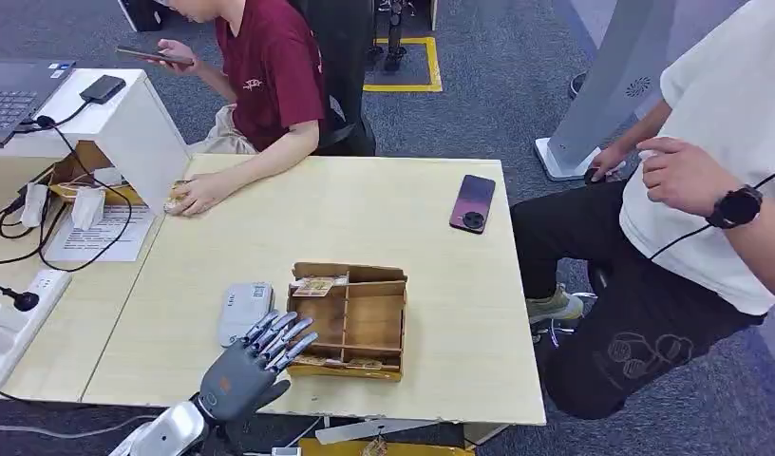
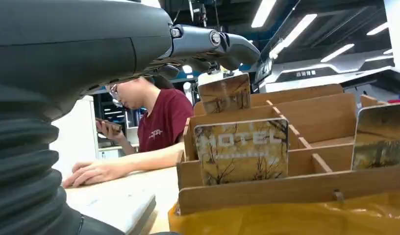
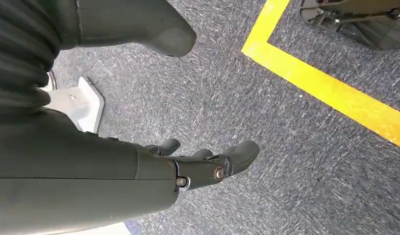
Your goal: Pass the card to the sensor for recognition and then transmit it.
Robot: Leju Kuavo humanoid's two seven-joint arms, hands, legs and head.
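left hand [image 1: 255, 361]: up at the near edge of the bench [image 1: 365, 218], fingers spread and stretched toward the cardboard box [image 1: 350, 318], holding nothing. Fingertips sit right at the box's near-left corner; can't tell if they actually touch it.

right hand [image 3: 198, 164]: hanging over grey carpet [image 3: 286, 147] next to a yellow floor line [image 3: 325, 88], fingers loosely apart, nothing in it.

card [image 2: 243, 151]: yellow-brown with "HOTEL" printed on it, standing upright in a near slot of the box, face toward the left wrist camera. A second card [image 2: 225, 93] stands further back, and another one [image 2: 382, 134] is at the side of the near row.

sensor [image 1: 244, 311]: little grey-white pad lying flat on the bench just left of the box, right beside the left hand's fingers.

phone [image 1: 473, 202]: dark, lying flat toward the far right of the bench, well apart from the box.

people: one in a red shirt [image 1: 270, 66] seated at the far side looking at a phone, one in a white shirt [image 1: 726, 133] seated on the right with a dark watch.
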